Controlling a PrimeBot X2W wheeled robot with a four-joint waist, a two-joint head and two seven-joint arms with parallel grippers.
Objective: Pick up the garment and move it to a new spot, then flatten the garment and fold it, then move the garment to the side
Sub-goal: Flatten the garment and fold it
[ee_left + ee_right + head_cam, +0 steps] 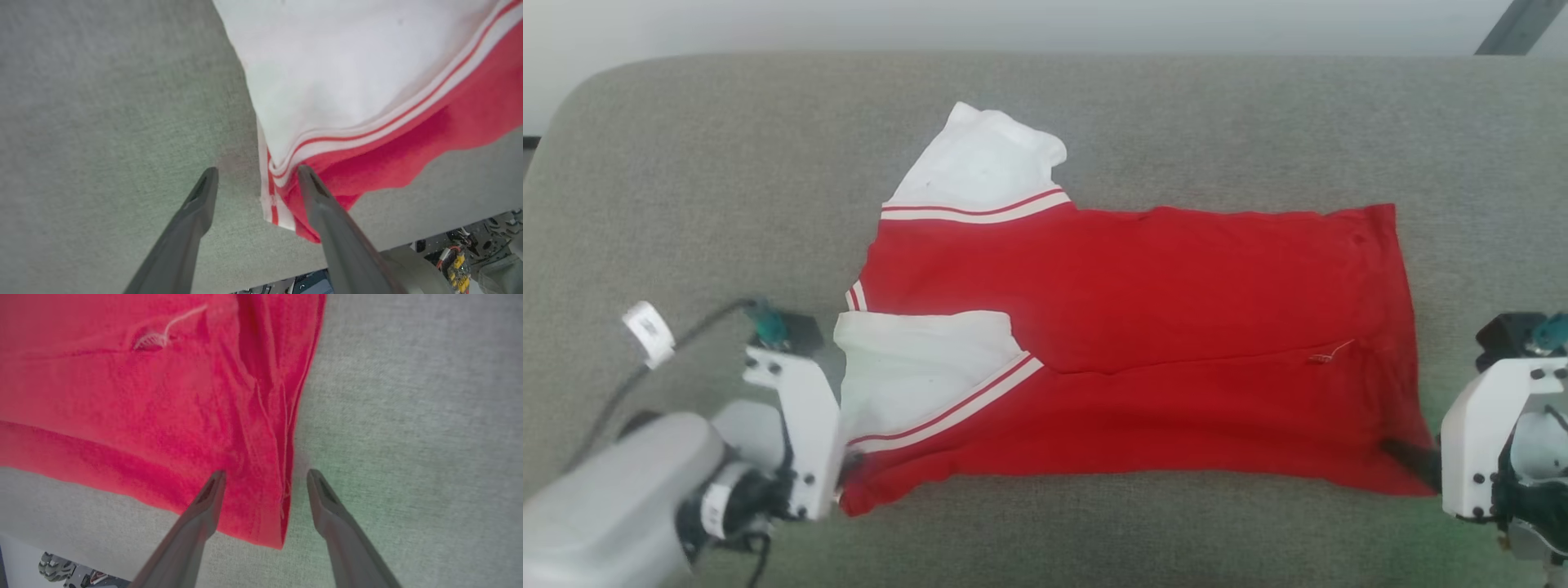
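The garment (1143,327), a red tee with white sleeves, is lying sideways on a grey padded surface (686,163), sleeves toward the robot's left and the hem toward its right, no lettering showing on the side that's up. Starting at the left: there's a dark cable with a little white tag (648,331) running to the left arm, and the left gripper (257,169) sits right at the near-left corner of the shirt. In its wrist view the two fingers are spread wide with nothing pinched; one tip is over bare grey fabric, the other is at the striped trim where the red corner bunches up, and I can't tell if it actually touches. Next to it the near sleeve (915,367) is folded in over the red body, while the far sleeve (984,163) sticks out toward the back. Across the middle the red part is pretty flat, with a fold edge running lengthwise and a small bit of pale stitching (1331,353) near the right end. At the far right, the right gripper (265,473) is at the near hem corner, fingers also wide apart, straddling the wrinkly hem edge without clamping it.
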